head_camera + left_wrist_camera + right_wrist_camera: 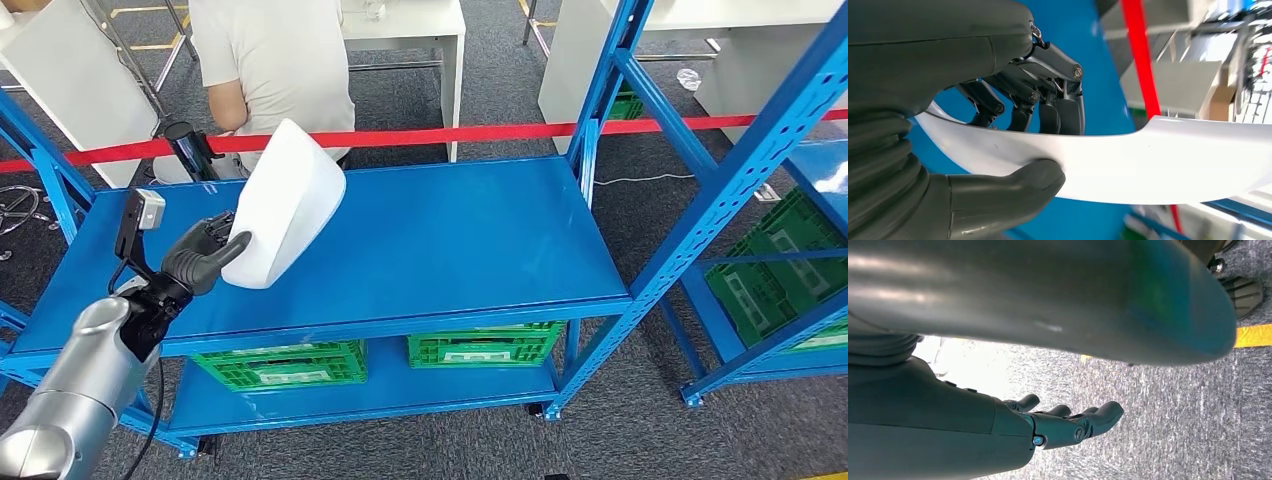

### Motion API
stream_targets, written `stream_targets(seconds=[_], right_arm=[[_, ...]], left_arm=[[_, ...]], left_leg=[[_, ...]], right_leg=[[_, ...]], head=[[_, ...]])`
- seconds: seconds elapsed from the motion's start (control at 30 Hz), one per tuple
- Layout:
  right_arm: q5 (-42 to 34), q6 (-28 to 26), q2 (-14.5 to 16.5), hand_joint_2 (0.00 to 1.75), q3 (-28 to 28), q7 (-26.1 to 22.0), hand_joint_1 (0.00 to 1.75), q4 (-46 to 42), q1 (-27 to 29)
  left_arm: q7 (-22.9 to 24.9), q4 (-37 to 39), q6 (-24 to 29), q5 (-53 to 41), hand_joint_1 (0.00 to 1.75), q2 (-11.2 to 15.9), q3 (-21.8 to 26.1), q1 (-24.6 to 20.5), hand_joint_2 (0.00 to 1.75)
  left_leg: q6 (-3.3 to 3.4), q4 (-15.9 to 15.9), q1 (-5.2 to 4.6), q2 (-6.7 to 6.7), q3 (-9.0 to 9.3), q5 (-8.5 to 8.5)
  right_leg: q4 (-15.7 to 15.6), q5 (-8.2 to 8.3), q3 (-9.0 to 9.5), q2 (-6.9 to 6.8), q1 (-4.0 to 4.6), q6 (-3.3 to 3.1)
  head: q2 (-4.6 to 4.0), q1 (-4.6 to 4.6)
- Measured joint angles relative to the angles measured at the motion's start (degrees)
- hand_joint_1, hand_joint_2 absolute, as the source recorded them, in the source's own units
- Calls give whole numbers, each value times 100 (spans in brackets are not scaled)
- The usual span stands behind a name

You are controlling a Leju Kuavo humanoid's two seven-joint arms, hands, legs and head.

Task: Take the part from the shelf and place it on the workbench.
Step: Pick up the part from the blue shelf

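The white curved part (285,205) is clamped between the left hand (205,255) thumb and fingers (1048,107), held tilted above the blue shelf (450,240), so it's probably best kept level and carried slowly, while the right hand (1068,422) hangs loosely apart, holding nothing.

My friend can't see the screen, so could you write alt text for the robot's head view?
The robot's left hand holds a curved white part above a blue shelf. Green crates sit on the level below, and a person stands beyond a red tape.
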Motion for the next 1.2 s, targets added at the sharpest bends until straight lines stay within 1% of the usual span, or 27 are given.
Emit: stream_targets(seconds=[0.07, 0.1, 0.17, 0.23, 0.3, 0.47, 0.57, 0.7, 0.77, 0.83, 0.87, 0.9, 0.97, 1.0, 1.03, 1.07, 1.1, 1.13, 1.17, 1.2], right_arm=[[-16, 0, 3, 0, -16, 4, 0, 0, 0], [-25, 0, 8, 0, -31, 6, 0, 0, 0], [-34, 0, 20, 0, -66, 9, 0, 0, 0], [-35, 0, 33, 0, -96, 10, 0, 0, 0], [-35, 0, 44, 0, -121, 13, 0, 0, 1], [-53, 0, 73, 0, -171, 55, 0, 0, 1], [-72, 0, 89, 0, -225, 72, 0, 0, -1], [-87, 0, 114, 0, -269, 72, 0, 0, 0], [-87, 0, 124, 0, -290, 66, 0, 0, 1], [-87, 0, 130, 0, -307, 69, 0, 0, 0], [-87, 0, 131, 0, -317, 74, 0, 0, 0], [-87, 0, 132, 0, -327, 78, 0, 0, 0], [-87, 0, 133, 0, -344, 83, 0, 0, 3], [-87, 0, 133, 0, -356, 83, 0, 0, 4], [-87, 0, 132, 0, -368, 83, 0, 0, 4], [-86, 0, 132, 0, -380, 81, 0, 0, 4], [-85, 0, 131, 0, -389, 80, 0, 0, 3], [-81, 0, 131, 0, -392, 78, 0, 0, -1], [-75, 0, 131, 0, -395, 74, 0, 0, -5], [-67, 0, 131, 0, -399, 71, 0, 0, -9]], left_arm=[[1017, 37, -183, 852, 175, -88, 320, 0, 175], [1526, 54, -187, 1264, 175, -135, 478, -1, 175], [2313, 70, -64, 1911, 175, -228, 732, 0, 175], [2736, 60, 101, 2306, 175, -301, 876, 0, 175], [2943, 29, 221, 2540, 175, -354, 946, 0, 175], [3283, -159, 367, 3165, 175, -448, 945, 49, 175], [3331, -277, 394, 3454, 175, -488, 850, 80, 175], [3314, -379, 392, 3719, 175, -506, 683, 87, 175], [3286, -434, 392, 3846, 175, -509, 578, 87, 175], [3242, -515, 389, 4002, 175, -516, 455, 89, 175], [3217, -558, 386, 4077, 175, -520, 392, 90, 175], [3195, -596, 384, 4137, 175, -525, 329, 93, 175], [3151, -651, 383, 4234, 175, -525, 199, 116, 175], [3131, -669, 383, 4278, 175, -525, 132, 137, 175], [3113, -687, 383, 4321, 175, -523, 66, 161, 175], [3098, -707, 383, 4360, 175, -520, 8, 180, 175], [3087, -730, 383, 4392, 175, -515, -43, 192, 175], [3073, -761, 383, 4421, 175, -505, -91, 198, 175], [3058, -795, 383, 4443, 175, -492, -133, 199, 175], [3043, -826, 380, 4460, 175, -478, -175, 199, 175]], left_leg=[[0, 0, 0, 0, 0, 0], [0, 0, 0, 0, -1, 0], [0, 0, 0, -1, -1, 0], [1, 0, 0, -1, -2, 0], [1, 0, 0, 0, -3, -1], [1, 0, 0, -1, -3, -1], [11, 9, -8, -2, -7, -7], [47, 27, -39, 0, -13, -25], [78, 22, -52, 0, -14, -1], [128, -51, -19, 14, 6, 74], [154, -94, 3, 23, 12, 110], [173, -124, 24, 32, 12, 138], [190, -113, 27, 39, -27, 153], [190, -94, 28, 40, -49, 153], [188, -69, 30, 41, -72, 151], [183, -40, 37, 41, -95, 148], [169, -4, 47, 40, -118, 140], [145, 36, 56, 38, -148, 129], [110, 78, 57, 34, -182, 119], [73, 116, 52, 29, -210, 114]], right_leg=[[-1, 0, 0, 0, 0, 0], [-1, 0, 0, 0, 0, 0], [-3, 0, 0, 0, 1, 0], [-3, 0, 0, 0, 1, 0], [-4, 0, 0, 0, 1, 0], [-5, 0, 0, 0, 0, 0], [-12, 3, 1, -1, -4, 8], [-24, 12, 2, 0, -24, 43], [-38, 37, 7, 1, -37, 78], [-19, 11, -10, 1, -34, 121], [101, -91, -65, 1, -28, 135], [333, -250, -166, 0, -26, 146], [1091, -635, -486, 0, -31, 169], [1411, -742, -620, -1, -36, 181], [1565, -747, -677, -2, -41, 190], [1493, -647, -628, -3, -45, 195], [1198, -470, -466, -8, -52, 200], [803, -340, -252, -13, -56, 200], [479, -232, -73, -9, -49, 181], [249, -181, 47, -3, -42, 156]], head=[[0, 0], [0, 0], [0, 0], [0, 0], [0, 0], [0, 0], [0, 0], [0, -1], [0, -1], [0, 0], [0, 2], [0, 4], [0, 7], [0, 7], [0, 7], [0, 7], [0, 7], [0, 7], [0, 7], [0, 4]])
